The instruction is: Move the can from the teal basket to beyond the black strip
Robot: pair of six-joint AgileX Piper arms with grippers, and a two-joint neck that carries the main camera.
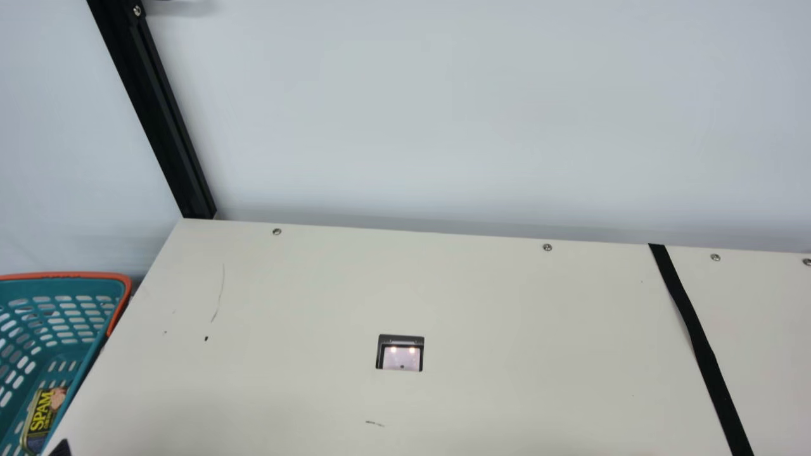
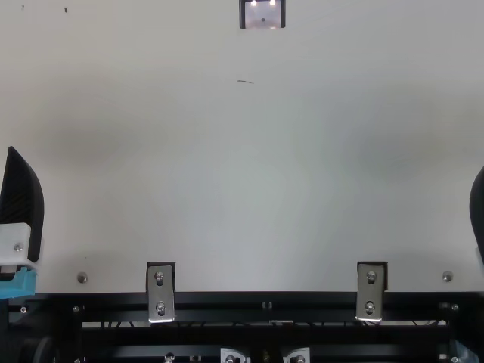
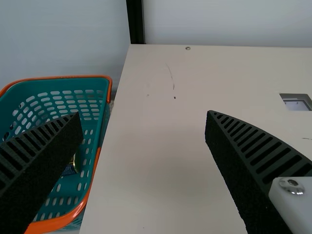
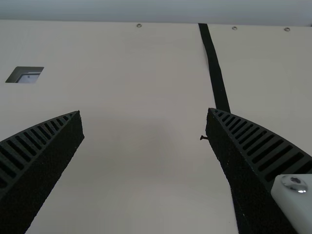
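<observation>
A can (image 1: 43,419) is being held inside the teal basket (image 1: 76,275), while both hands are being shown spread.
The can, with its blue and yellow label, is being seen low in the basket, near the wall at the table's side – the basket itself is being seen beside the left edge of the table (image 1: 285,285). The left hand (image 2: 21,204) is being shown with its two ribbed fingers wide apart. The right hand (image 2: 478,208) is being presented equally spread – in its wrist view, the black strip (image 1: 697,335) is being partly covered by one finger. The table's right part is being crossed by this strip.
</observation>
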